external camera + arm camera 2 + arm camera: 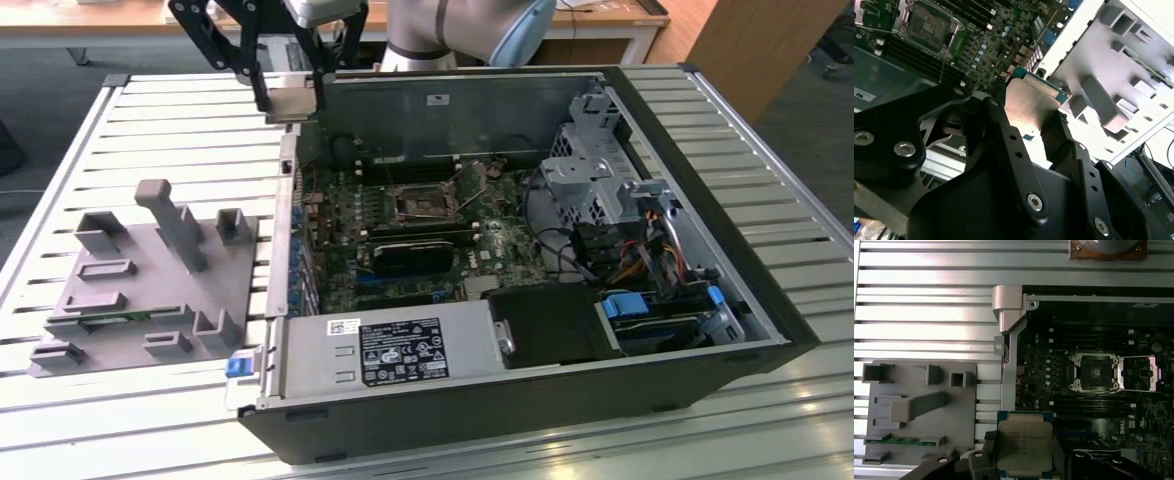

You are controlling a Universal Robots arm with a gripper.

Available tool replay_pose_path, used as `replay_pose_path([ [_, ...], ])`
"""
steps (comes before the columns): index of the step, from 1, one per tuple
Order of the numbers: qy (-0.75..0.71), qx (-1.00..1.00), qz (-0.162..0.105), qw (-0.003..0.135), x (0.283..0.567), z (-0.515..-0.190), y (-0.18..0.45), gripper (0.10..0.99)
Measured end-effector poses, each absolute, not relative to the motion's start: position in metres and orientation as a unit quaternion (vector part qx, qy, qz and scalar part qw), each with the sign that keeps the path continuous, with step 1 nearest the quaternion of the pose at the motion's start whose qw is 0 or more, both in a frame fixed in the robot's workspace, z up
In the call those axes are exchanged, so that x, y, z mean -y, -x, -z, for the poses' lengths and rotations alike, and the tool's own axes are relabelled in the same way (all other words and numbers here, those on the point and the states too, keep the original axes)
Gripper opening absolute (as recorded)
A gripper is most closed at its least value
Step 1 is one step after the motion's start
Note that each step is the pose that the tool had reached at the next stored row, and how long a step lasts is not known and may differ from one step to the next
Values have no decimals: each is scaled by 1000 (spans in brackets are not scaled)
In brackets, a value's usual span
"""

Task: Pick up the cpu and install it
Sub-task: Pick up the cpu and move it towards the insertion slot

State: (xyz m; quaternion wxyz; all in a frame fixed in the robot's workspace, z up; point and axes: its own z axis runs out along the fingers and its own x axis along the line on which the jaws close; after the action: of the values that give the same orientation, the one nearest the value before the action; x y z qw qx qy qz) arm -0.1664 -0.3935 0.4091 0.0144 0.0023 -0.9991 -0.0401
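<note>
There is one robot arm (454,25) with one hand (290,85), and the hand pinches one cpu (291,102) by two of its edges, one black finger on each side. The cpu is a small flat silver square with a thin green rim (you can see that rim best in the first wrist view). It hangs in the air over the left wall of the computer case (534,400), toward the exterior view's left, and it touches only the fingers. In both wrist views the cpu (1025,442) (1029,100) sits flat between the fingers of the hand (1025,462) (1029,125). There is one computer case, lying on its side with its inside showing. In it is one green board (507,245) with one square socket (430,203), and the socket's metal lid is flipped up. The socket (1095,372) is well apart from the cpu. One grey tray (147,290) with tall posts lies just beside the case, on the exterior view's left. Case and tray both rest on one silver tabletop (174,130) made of long metal slats. Behind the tabletop stands a wooden desk (134,20), and the floor (40,100) is dark grey.
</note>
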Motion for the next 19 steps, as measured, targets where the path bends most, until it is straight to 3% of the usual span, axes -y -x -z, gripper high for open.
replay_pose_path([
  [19, -2, 999, 40, 14, 392, -409, 150, 533],
])
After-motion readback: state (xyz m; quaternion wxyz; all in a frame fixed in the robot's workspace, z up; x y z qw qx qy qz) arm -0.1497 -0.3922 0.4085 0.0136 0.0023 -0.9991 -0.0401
